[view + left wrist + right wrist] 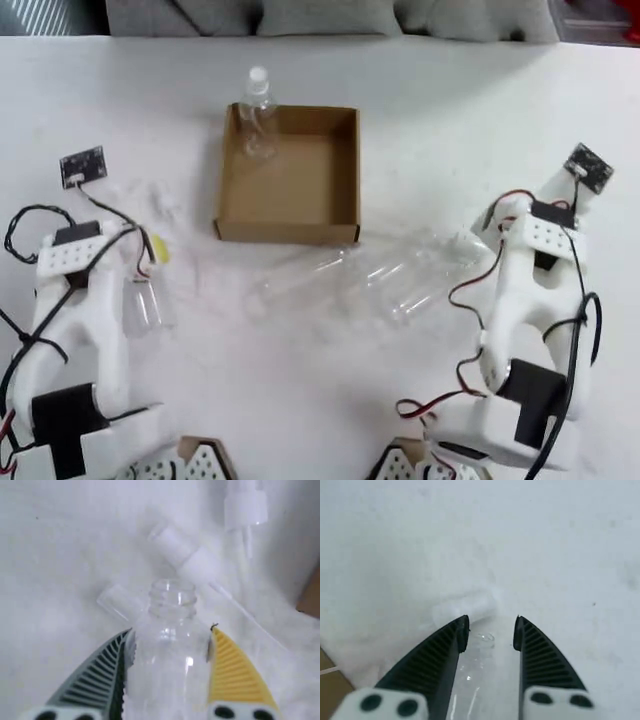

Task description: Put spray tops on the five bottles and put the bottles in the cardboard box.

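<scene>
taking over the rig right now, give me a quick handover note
Left gripper: shut on an uncapped bottle.
Right gripper: open over a lying bottle in front of the cardboard box.
Loose spray tops lie by the left gripper; more bare bottles lie before the box.
Done: one capped bottle stands in the box's far left corner.
Left: cap and box the rest.

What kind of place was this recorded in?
Probably a lab or workshop bench set up for robot handling trials: a left arm and a right arm stand at a white table, with a cardboard box and loose clear bottles laid out.
</scene>
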Action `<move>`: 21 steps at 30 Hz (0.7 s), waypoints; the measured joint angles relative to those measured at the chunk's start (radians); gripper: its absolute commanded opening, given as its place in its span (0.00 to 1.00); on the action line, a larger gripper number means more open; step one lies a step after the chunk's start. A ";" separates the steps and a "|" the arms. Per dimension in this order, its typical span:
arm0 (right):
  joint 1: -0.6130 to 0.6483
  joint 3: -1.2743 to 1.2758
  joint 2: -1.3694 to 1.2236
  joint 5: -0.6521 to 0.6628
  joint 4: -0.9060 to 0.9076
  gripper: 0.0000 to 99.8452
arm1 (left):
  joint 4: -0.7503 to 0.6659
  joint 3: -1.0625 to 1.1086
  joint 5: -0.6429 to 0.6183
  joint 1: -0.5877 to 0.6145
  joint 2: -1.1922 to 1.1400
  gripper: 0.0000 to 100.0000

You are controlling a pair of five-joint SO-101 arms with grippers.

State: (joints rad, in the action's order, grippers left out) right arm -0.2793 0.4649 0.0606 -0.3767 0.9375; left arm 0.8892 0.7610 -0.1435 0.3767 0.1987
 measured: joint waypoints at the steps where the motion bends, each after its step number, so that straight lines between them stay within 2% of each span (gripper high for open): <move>1: 0.015 -0.014 -0.017 -0.012 0.008 0.20 | 0.000 0.000 0.000 0.000 0.000 0.02; 4: 0.029 -0.063 -0.097 -0.051 0.014 0.23 | 0.000 0.000 0.000 0.000 0.000 0.02; 8: 0.028 -0.153 -0.230 -0.097 0.064 0.23 | -0.006 0.002 0.000 0.000 0.000 0.02; 21: 0.040 -0.674 -0.644 -0.109 0.319 0.23 | -0.034 0.009 0.000 0.000 0.002 0.02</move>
State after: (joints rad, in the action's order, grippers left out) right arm -0.2394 -0.2087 -0.5838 -0.4856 1.2566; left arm 0.8554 0.7702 -0.1435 0.3767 0.2002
